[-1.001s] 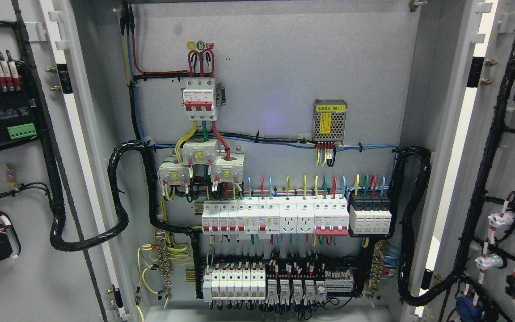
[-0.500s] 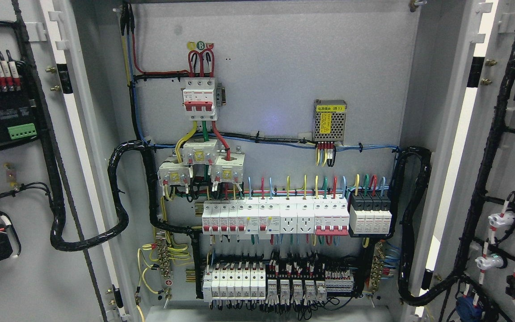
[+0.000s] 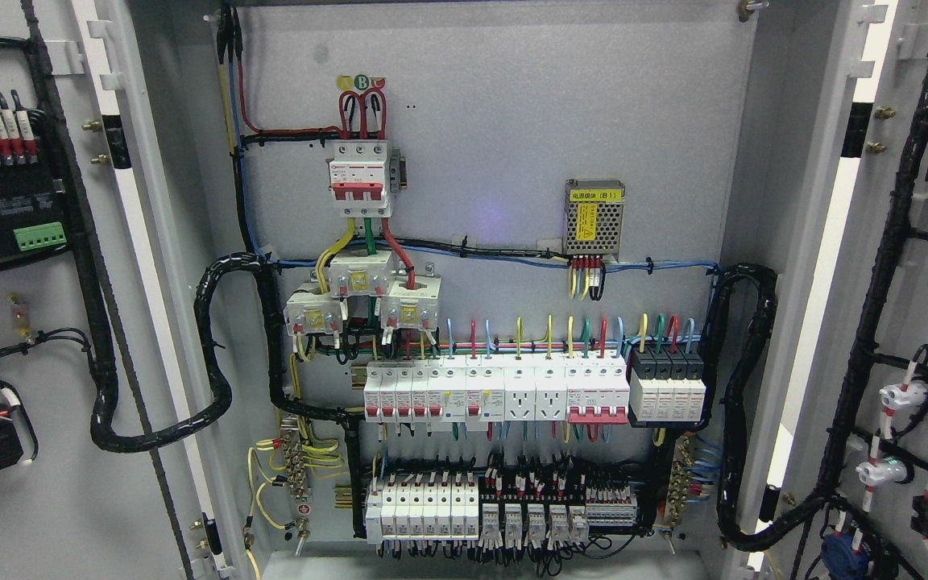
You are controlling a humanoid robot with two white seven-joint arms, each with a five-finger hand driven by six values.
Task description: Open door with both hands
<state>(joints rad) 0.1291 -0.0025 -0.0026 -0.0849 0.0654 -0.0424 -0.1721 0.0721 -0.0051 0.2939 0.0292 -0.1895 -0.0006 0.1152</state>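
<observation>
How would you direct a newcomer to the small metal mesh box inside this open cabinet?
Start at the cabinet's grey back panel. Look right of centre, above the long row of white breakers. The mesh box sits alone there, the only perforated metal case, with a yellow label.

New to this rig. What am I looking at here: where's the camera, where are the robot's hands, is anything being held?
This is the view from a camera on a humanoid robot's head, looking straight into an open electrical cabinet. Both doors are swung wide: the left door and the right door show their inner faces, each with wiring and parts mounted on it. Between them is the back panel with a red-and-white main breaker, a small meshed power supply, a row of breakers and terminal blocks at the bottom, linked by black cable bundles. Neither of the robot's hands is in the picture, so nothing is seen being held. Judging by the doors, the opening looks done.
</observation>
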